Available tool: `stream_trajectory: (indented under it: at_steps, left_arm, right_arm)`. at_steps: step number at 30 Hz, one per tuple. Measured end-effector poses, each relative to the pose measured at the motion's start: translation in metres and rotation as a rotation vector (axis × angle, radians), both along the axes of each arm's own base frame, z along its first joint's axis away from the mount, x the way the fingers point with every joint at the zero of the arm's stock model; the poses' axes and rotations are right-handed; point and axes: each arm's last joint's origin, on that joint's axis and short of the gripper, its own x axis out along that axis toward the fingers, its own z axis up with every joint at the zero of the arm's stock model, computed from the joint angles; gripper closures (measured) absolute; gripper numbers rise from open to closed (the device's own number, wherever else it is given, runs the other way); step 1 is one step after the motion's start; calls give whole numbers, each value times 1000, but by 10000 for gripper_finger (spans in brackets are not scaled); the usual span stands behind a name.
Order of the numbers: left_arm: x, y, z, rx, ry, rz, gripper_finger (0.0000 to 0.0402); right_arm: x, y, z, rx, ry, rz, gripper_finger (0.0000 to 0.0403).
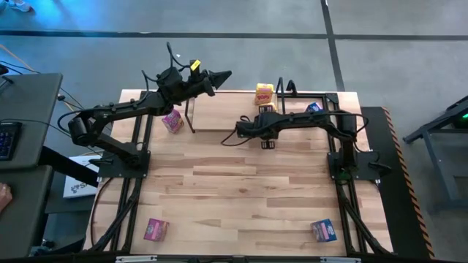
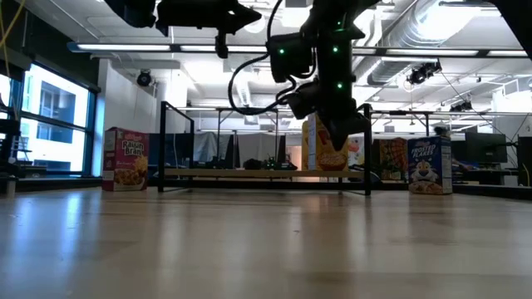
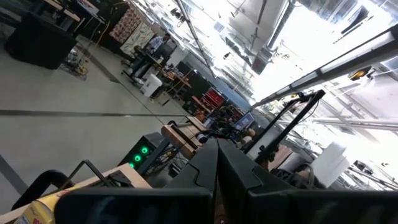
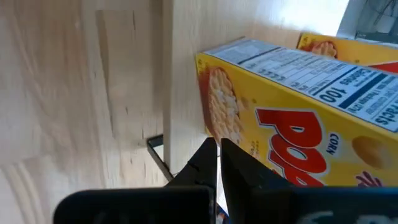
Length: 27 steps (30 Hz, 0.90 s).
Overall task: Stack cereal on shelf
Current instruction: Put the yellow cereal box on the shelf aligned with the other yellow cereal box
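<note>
Stock relative to the shelf (image 1: 241, 109), near to far.
- Near table edge, well apart from the shelf: one pink box (image 1: 155, 229), one blue box (image 1: 324, 230); unshelved.
- Beside the shelf's left end: second pink box (image 1: 172, 120).
- On the shelf: yellow box (image 1: 264, 93); the right wrist view shows another yellow box (image 4: 348, 46) behind it.
- At its right end: blue box (image 1: 314, 107).
- Right gripper (image 1: 239, 128), fingers closed, empty, just before the shelf.
- Left gripper (image 1: 223, 74), closed, raised above it.
Judgement: mostly undone.

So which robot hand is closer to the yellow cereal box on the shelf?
Right. The right gripper sits shut just beside the yellow cardboard cereal box; the left gripper is raised farther away, shut.
</note>
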Motion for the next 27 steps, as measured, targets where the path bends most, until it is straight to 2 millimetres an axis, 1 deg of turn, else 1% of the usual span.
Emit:
stream_trajectory:
  at_steps: [4,10,17,27]
  left_arm:
    - [0,0,0,-12,-5,-3,401]
    - [0,0,0,-13,-5,-3,401]
    - [0,0,0,-13,-5,-3,401]
    - [0,0,0,-13,-5,-3,401]
  right_arm:
    - [0,-7,0,1,14,19,403]
    - [6,-14,-1,35,-83,6,403]
    - [7,-20,0,22,-78,32,403]
    - [9,-37,1,-6,-97,53,403]
